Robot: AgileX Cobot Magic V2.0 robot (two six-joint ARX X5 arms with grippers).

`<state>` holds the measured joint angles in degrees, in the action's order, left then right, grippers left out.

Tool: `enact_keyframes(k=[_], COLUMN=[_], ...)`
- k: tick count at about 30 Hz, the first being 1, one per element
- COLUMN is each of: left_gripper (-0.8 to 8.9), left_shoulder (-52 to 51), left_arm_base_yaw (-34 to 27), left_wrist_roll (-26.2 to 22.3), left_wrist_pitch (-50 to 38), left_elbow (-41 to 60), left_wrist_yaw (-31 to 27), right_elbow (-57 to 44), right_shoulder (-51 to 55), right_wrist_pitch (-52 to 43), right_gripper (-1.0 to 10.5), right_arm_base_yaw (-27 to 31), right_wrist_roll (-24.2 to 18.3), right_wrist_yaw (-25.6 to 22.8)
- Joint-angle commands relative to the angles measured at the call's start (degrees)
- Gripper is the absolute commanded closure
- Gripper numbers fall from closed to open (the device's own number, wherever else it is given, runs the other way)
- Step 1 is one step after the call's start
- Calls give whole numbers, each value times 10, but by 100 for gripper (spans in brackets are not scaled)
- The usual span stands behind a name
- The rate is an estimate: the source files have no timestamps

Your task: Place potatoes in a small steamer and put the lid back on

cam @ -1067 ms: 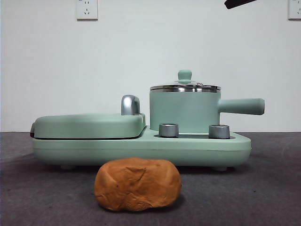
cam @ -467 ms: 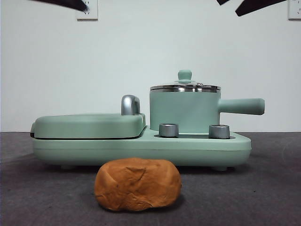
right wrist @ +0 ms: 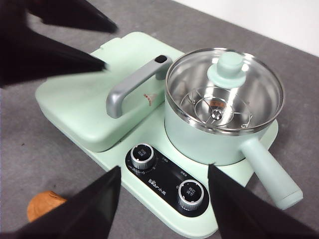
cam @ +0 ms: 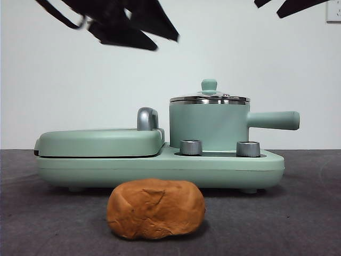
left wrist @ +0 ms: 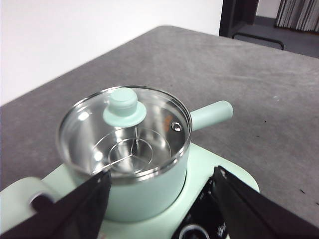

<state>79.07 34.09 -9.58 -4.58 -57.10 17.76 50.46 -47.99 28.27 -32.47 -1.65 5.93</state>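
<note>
Potatoes (cam: 156, 208): one orange-brown creased lump on the grey table (cam: 303, 213), near its front edge, apart from the appliance base (cam: 160, 169). Small steamer (cam: 209, 127), mint-green, seated on that base behind two silver dials (right wrist: 143, 155) with a "Bear" mark between them, other print too small to read; lid (left wrist: 124, 130) on its rim, grill cover (cam: 98, 142) beside it. Left hand (left wrist: 159, 199) and right hand (right wrist: 164, 199) both hang above, jaws spread, holding nothing.

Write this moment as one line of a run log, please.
lid: on small steamer | potato: on table, untouched | left pincer: open, above the grill cover | right pincer: open, high
</note>
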Motion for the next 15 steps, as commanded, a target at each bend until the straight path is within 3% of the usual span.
enact_keyframes(k=[1,15], left_gripper=[485,485], left_shoulder=[50,267], left_arm_base_yaw=[12,24], left_wrist_roll=[3,15], left_wrist_pitch=[-12,-13], left_elbow=[-53,-273], left_wrist_yaw=[-5,-21], right_elbow=[11,11], right_shoulder=[9,51], right_wrist_pitch=[2,6], right_gripper=[670,670], right_arm_base_yaw=[-3,-3], right_wrist_roll=[-3,-5], right_wrist_yaw=[-7,-19])
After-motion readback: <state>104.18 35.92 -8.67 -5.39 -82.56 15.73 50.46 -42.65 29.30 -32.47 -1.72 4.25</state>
